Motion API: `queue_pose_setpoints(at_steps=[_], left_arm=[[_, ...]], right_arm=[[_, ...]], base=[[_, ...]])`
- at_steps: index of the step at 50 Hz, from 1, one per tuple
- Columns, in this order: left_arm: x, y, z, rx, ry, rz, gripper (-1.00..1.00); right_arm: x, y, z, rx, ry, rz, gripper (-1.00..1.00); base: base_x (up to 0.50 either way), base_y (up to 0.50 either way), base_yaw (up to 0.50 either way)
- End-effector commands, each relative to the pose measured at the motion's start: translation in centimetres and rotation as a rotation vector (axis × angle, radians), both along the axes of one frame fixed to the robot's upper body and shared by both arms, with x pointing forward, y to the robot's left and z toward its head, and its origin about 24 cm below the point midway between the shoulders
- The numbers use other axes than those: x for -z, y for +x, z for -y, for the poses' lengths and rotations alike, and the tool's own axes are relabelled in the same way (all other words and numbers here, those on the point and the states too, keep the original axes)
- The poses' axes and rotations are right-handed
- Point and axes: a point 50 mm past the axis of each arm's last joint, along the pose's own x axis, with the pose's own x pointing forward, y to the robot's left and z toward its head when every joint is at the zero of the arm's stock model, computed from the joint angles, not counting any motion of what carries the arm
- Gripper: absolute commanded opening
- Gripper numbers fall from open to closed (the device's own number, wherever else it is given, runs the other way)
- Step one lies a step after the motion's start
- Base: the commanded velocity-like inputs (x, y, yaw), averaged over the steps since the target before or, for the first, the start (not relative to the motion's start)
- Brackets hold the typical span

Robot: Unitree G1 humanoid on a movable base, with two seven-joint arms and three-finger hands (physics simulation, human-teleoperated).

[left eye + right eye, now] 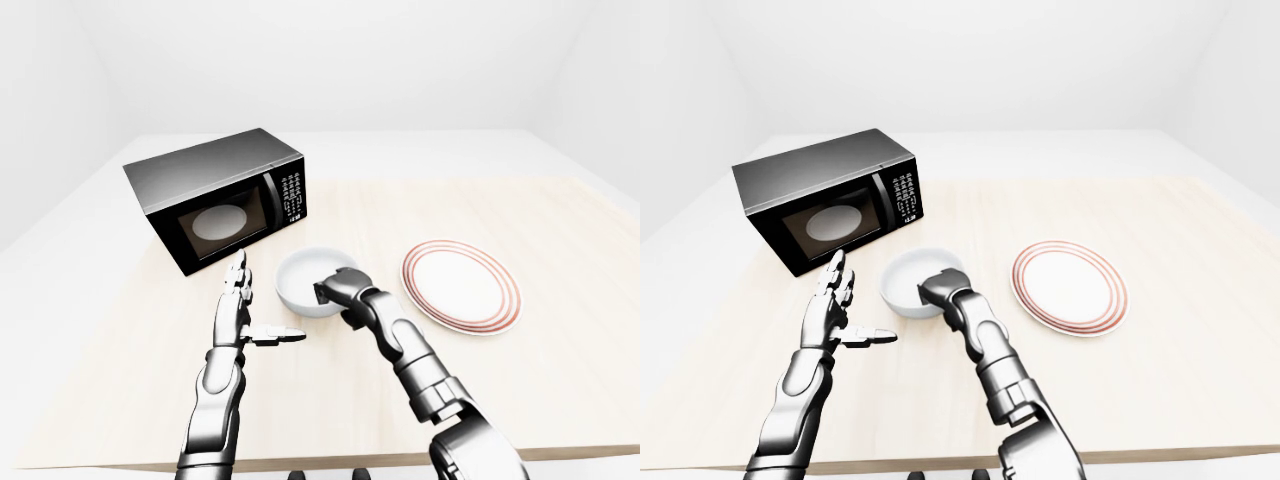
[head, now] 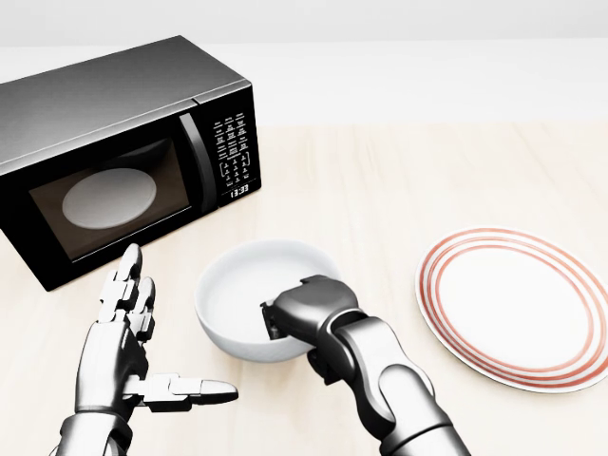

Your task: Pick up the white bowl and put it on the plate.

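Our right hand (image 2: pixel 302 318) clamps the near rim of the white bowl (image 2: pixel 249 296), between microwave (image 2: pixel 114 157) and plate (image 2: pixel 518 306); our left hand (image 2: pixel 128 356) is spread open. A one-sided rim grip may let the bowl tilt and slip when lifted

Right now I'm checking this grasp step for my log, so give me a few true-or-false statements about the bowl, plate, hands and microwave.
1. The white bowl sits on the table between the microwave and the plate. True.
2. The bowl already rests on the plate. False: they lie apart, and the plate is bare.
3. The right hand is at the bowl's rim. True.
4. The left hand grips the bowl. False: it is open beside it, fingers spread.
5. The microwave door is open. False: it is shut.
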Motion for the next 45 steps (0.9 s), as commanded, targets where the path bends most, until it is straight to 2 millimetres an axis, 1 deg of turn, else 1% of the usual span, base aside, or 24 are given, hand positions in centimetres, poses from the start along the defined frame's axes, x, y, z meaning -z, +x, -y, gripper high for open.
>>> queue_pose_setpoints(at_steps=[1,5,9,11,17,26,34,40,45], left_arm=[[0.0,0.0,0.0,0.000,0.000,0.000,1.00],[0.0,0.0,0.0,0.000,0.000,0.000,1.00],[0.0,0.0,0.0,0.000,0.000,0.000,1.00],[0.0,0.0,0.0,0.000,0.000,0.000,1.00],[0.0,0.0,0.0,0.000,0.000,0.000,1.00],[0.0,0.0,0.0,0.000,0.000,0.000,1.00],[0.0,0.0,0.0,0.000,0.000,0.000,1.00],[0.0,0.0,0.0,0.000,0.000,0.000,1.00],[0.0,0.0,0.0,0.000,0.000,0.000,1.00]], right_arm=[[0.2,0.1,0.2,0.006,-0.016,0.003,-1.00],[-0.9,0.4,0.0,0.005,0.013,0.062,-1.00],[-2.5,0.7,-0.3,0.003,0.046,0.153,-1.00],[-2.7,0.6,-0.3,0.002,0.043,0.172,-1.00],[-4.2,0.5,-0.2,0.003,0.047,0.275,-1.00],[-4.8,0.2,-0.3,0.002,0.044,0.318,-1.00],[-5.4,0.3,0.1,0.008,0.006,0.428,-1.00],[-5.4,0.3,0.2,0.013,0.003,0.457,-1.00],[-6.1,0.5,0.3,0.016,0.008,0.512,-1.00]], base=[[0.00,0.00,0.00],[0.00,0.00,0.00],[0.00,0.00,0.00],[0.00,0.00,0.00],[0.00,0.00,0.00],[0.00,0.00,0.00],[0.00,0.00,0.00],[0.00,0.00,0.00],[0.00,0.00,0.00]])
